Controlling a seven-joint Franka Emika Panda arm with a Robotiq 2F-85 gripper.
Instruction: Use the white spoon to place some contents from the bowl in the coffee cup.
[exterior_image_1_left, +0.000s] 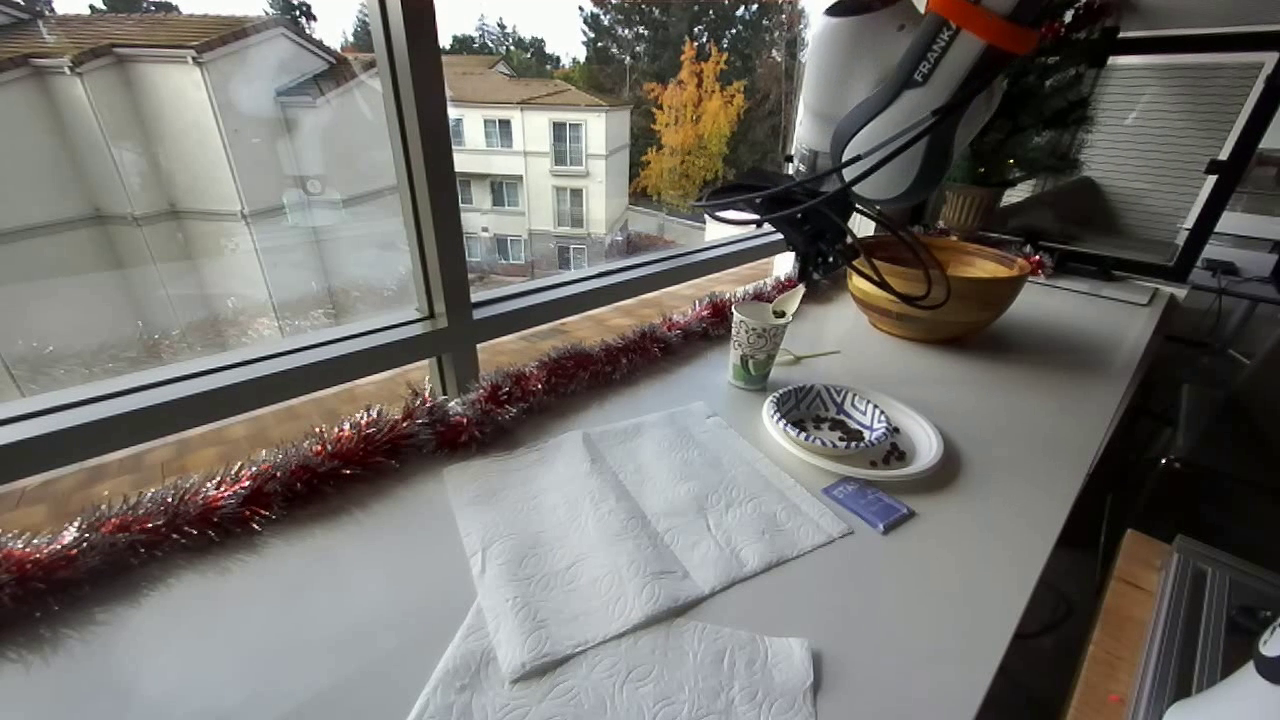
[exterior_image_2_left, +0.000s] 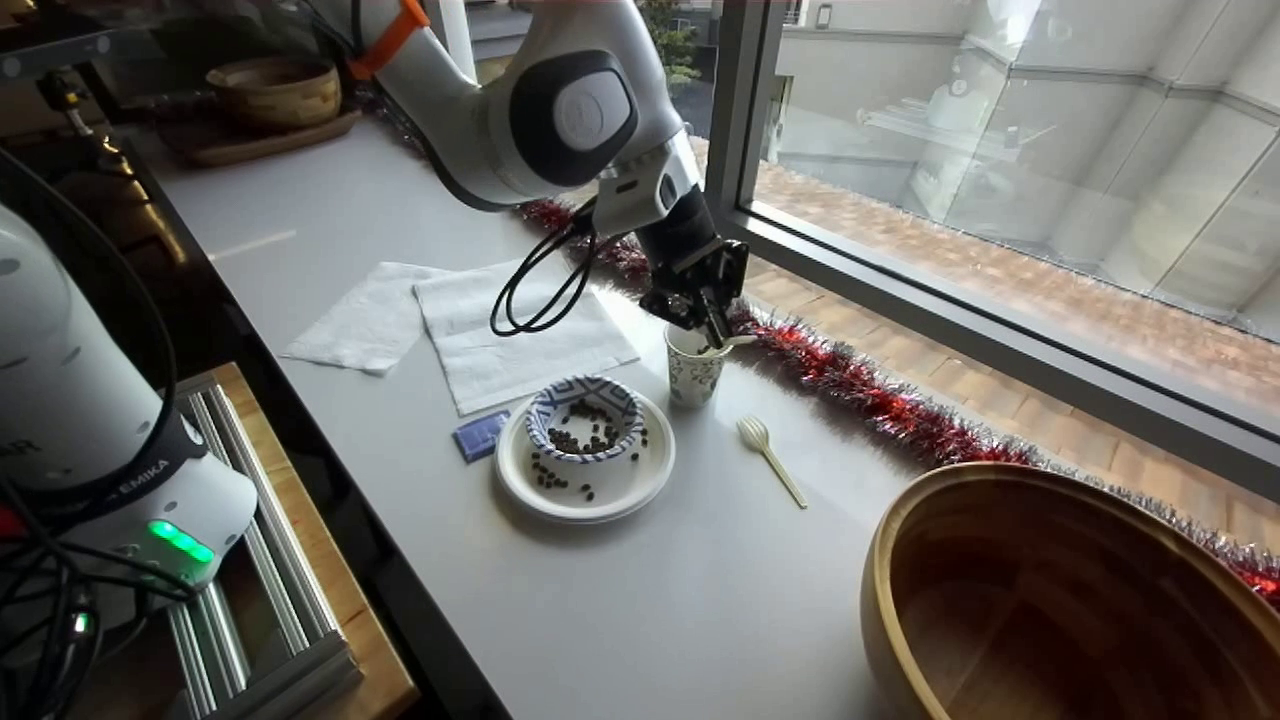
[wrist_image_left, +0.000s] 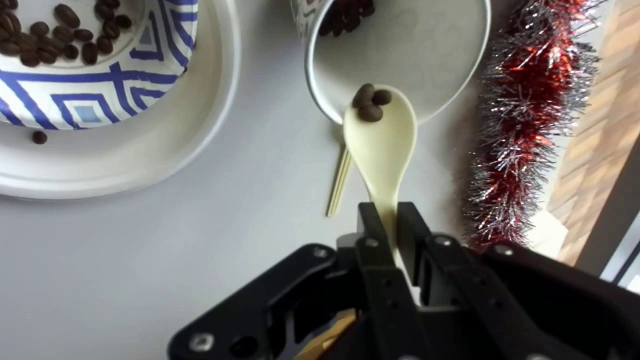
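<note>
My gripper (wrist_image_left: 384, 215) is shut on the handle of the white spoon (wrist_image_left: 381, 145), seen best in the wrist view. The spoon head holds three dark beans and lies over the rim of the coffee cup (wrist_image_left: 400, 65); whether it touches the rim I cannot tell. Dark beans also lie inside the cup. The cup stands upright on the table in both exterior views (exterior_image_1_left: 755, 355) (exterior_image_2_left: 694, 382). The gripper (exterior_image_2_left: 716, 325) is above the cup's window side. The bowl (exterior_image_2_left: 600, 388), white with a blue pattern and holding dark beans, sits beside the cup on a white plate (exterior_image_2_left: 620, 505).
A pale fork (exterior_image_2_left: 770, 460) lies on the table near the cup. A large wooden bowl (exterior_image_1_left: 940, 295) stands farther along. Red and silver tinsel (exterior_image_2_left: 850, 370) runs along the window. Paper towels (exterior_image_1_left: 640, 520) and a blue packet (exterior_image_1_left: 868, 504) lie by the plate. Loose beans are on the plate.
</note>
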